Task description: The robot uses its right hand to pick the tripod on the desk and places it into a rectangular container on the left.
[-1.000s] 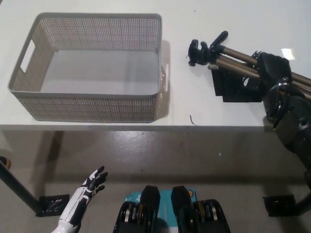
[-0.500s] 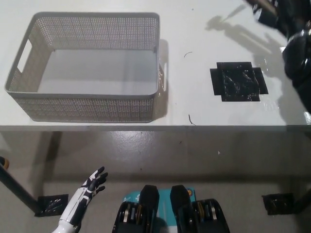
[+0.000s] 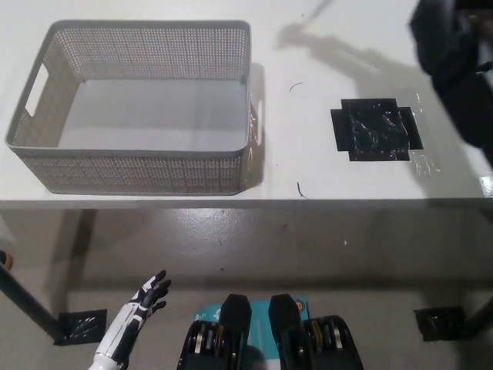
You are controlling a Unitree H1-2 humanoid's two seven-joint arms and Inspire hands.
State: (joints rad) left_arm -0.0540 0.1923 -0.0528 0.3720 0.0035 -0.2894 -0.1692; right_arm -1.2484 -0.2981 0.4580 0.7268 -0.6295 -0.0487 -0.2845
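The tripod itself is not in the head view; only its blurred shadow (image 3: 331,42) falls across the white desk near the top edge. My black right arm and hand (image 3: 453,58) are raised high at the upper right, blurred and partly cut off by the picture's edge. Whatever the hand holds is hidden. The rectangular container, a grey perforated basket (image 3: 248,85), stands empty on the desk at the left. My white left hand (image 3: 135,320) rests low at the lower left, below the desk, open with fingers spread.
A black tape patch (image 3: 375,132) marks the desk where the tripod lay. The desk's front edge (image 3: 246,202) runs across the middle, with grey floor below. Two small dark threads lie on the desk between the basket and the patch.
My right arm has lifted the tripod off the black patch and up out of the picture. Its shadow has slid left along the top. The left hand stays put.
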